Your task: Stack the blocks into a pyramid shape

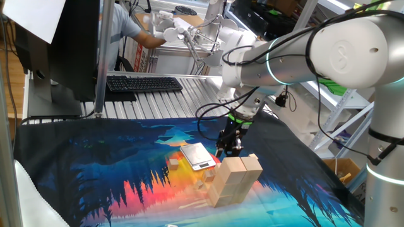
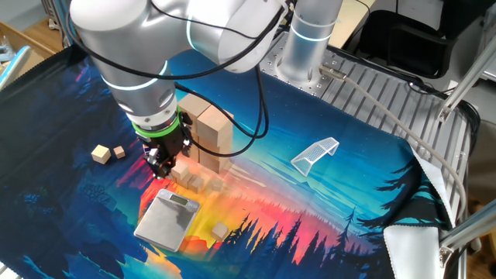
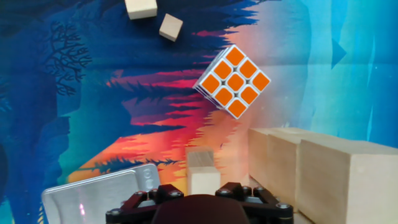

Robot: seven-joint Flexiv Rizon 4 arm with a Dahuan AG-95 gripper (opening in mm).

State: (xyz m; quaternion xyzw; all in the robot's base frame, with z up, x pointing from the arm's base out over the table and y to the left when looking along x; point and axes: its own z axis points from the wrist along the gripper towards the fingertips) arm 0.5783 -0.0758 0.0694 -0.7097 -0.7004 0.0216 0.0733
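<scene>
1. The claw [image 2: 161,166] points straight down with its jaws partly apart, gripping nothing, just above a small block [image 3: 203,172].
2. That block is one of a group of small cubes.
3. Big stacked blocks [image 1: 235,179] stand beside it; the scale [image 2: 167,220] is near.

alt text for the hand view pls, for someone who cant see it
Looking down past the claw at a colourful forest-print cloth: small wooden blocks lie just ahead, beside large stacked wooden bricks. An orange-faced puzzle cube, two small cubes and a silver scale lie around.
</scene>
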